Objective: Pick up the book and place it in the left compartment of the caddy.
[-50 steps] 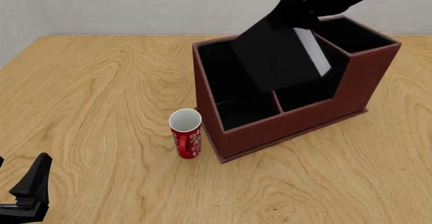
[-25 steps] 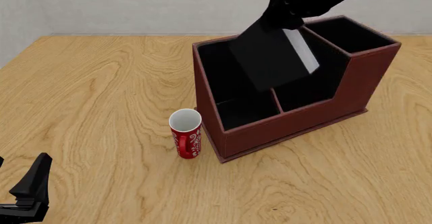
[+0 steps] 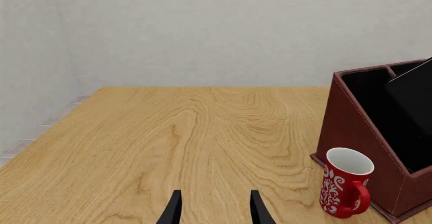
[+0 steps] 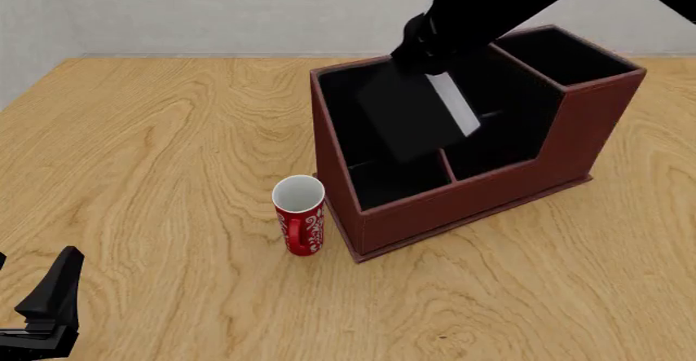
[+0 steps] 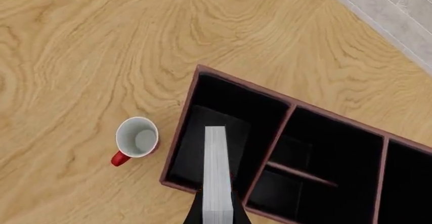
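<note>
Presently the right arm reaches in from the upper right of the front view, sloping down over the large dark reddish-brown box caddy [image 4: 468,157] with its black interior and stepped rim. The right gripper [image 4: 426,45] has its jaws clamped on the top edge of the thick black-covered book [image 4: 408,116] with white page edges, which hangs tilted, lower corner dipping toward the caddy's interior. In the right wrist view the book's white page block [image 5: 217,173] runs straight out from between the jaws, directly above the long, narrow, black-lined left compartment [image 5: 202,133]. The pictures do not settle whether the book's lower edge touches the compartment floor.

The left gripper [image 4: 49,308] rests low at the near left corner of the light wooden bench [image 4: 163,157], well apart from the caddy. In the left wrist view its two dark fingertips [image 3: 174,210] stand moderately apart with nothing between them, pointing across the bare bench.

A red mug with white patterning [image 4: 299,214] stands upright on the bench just beside the caddy's near left corner, apart from both grippers.
</note>
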Tool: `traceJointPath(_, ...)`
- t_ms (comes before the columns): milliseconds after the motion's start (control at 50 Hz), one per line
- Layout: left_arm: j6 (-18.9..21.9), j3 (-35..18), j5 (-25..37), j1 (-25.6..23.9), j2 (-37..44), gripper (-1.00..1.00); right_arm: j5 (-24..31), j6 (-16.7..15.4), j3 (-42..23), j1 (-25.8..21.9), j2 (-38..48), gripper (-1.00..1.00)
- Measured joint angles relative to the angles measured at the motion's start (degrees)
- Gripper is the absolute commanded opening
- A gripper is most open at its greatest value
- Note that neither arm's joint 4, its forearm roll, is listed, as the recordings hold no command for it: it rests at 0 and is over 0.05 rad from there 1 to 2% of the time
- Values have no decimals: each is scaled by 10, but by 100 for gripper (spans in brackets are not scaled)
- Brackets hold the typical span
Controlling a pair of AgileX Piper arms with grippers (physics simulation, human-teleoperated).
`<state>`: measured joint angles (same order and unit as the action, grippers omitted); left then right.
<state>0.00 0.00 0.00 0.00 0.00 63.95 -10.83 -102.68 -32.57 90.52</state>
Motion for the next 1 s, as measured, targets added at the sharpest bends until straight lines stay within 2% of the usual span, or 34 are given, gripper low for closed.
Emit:
traceJointPath(340,0,0,0,0,0,100,-52,10,55,6,7,-100)
traceJointPath(1000,0,0,0,0,0,100,-114,23,98,8,37,-100)
